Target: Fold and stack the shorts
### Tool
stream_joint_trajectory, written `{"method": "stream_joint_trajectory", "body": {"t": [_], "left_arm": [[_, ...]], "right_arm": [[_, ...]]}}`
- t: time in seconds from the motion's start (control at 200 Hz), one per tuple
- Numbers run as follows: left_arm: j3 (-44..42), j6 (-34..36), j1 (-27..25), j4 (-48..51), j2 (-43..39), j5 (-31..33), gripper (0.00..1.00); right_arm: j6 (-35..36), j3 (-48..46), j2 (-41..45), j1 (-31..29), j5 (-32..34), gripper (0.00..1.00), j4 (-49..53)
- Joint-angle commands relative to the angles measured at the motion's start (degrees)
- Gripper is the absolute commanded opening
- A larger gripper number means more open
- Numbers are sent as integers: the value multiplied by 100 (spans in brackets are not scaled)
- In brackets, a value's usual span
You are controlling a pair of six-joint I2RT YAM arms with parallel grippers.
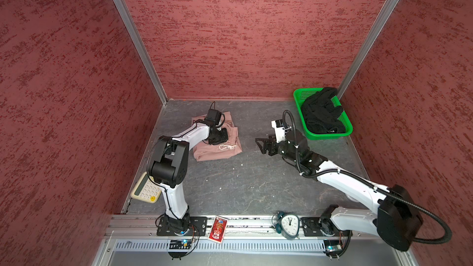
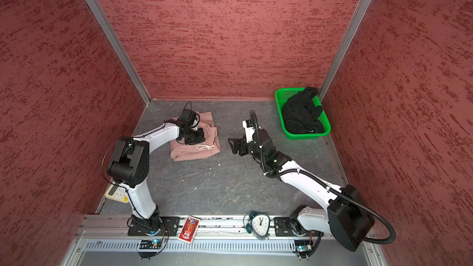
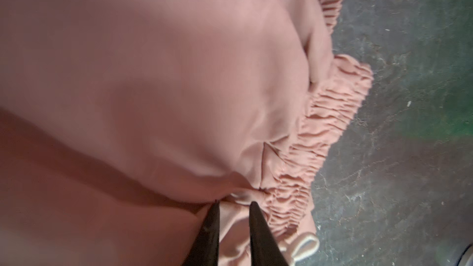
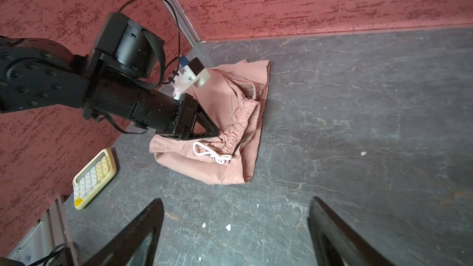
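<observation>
Pink and loosely folded, the pink shorts [image 1: 217,150] are lying on the grey table [image 1: 243,182] toward its far left. Their gathered waistband [image 4: 245,113] is running along the right side and a white drawstring [image 4: 210,153] is curling on top. The left gripper [image 3: 234,204] is reaching down onto them from the left. Its two fingers are drawn close together and are pinching a fold of the pink cloth just beside the waistband, as the left wrist view is showing. The right gripper [image 1: 259,145] is hovering over bare table to the right of the pile, apart from it, its jaws standing wide with nothing between them. The black shorts [image 1: 320,116] are sitting bunched in the green basket [image 1: 298,98] at the far right corner, spilling over its far rim. A cream calculator [image 1: 146,190] is lying by the left wall, partly hidden under the left arm in both top views. An alarm clock [image 1: 289,223] and a red card pack [image 1: 218,227] are resting on the near rail.
</observation>
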State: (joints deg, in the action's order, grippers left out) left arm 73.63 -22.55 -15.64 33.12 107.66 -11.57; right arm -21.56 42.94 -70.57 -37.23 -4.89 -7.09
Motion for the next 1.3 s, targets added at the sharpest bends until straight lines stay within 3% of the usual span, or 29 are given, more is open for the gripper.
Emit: {"method": "stream_joint_trajectory", "body": {"t": [0.0,0.311,0.541,0.736,0.761,0.791,0.837,0.877,0.892,1.087,1.202,1.297], "left_arm": [[218,241,328,106,295,246,20],[1194,838,1417,636,1325,251,19],[2818,1205,1893,1367,2382,570,18],[4288,1198,2287,1905,2925,371,18],[4437,1202,2308,1967,2931,415,22],[4562,1234,2320,2003,2888,439,35],[4588,1276,2312,1946,2708,528,59],[4453,1349,2282,1772,2461,517,94],[4355,1376,2262,1682,2337,505,100],[3069,1617,1786,1229,982,50,99],[2142,2105,1254,1151,507,209,99],[1904,2492,839,1384,479,528,99]], "right_arm": [[-38,-219,130,66,145,89,46],[-219,-275,203,177,7,90,-25],[-256,-194,234,207,-43,90,21],[-222,-135,364,234,-30,90,194],[-218,-138,393,234,-36,90,195],[-217,-150,423,234,-35,90,207],[-204,-167,471,234,-46,90,225],[-200,-181,506,234,-61,90,230],[-198,-187,513,234,-76,90,227],[-158,-249,397,242,-242,90,32],[-189,-193,185,243,-383,90,-120],[-199,-150,79,243,-484,90,-179]]}}
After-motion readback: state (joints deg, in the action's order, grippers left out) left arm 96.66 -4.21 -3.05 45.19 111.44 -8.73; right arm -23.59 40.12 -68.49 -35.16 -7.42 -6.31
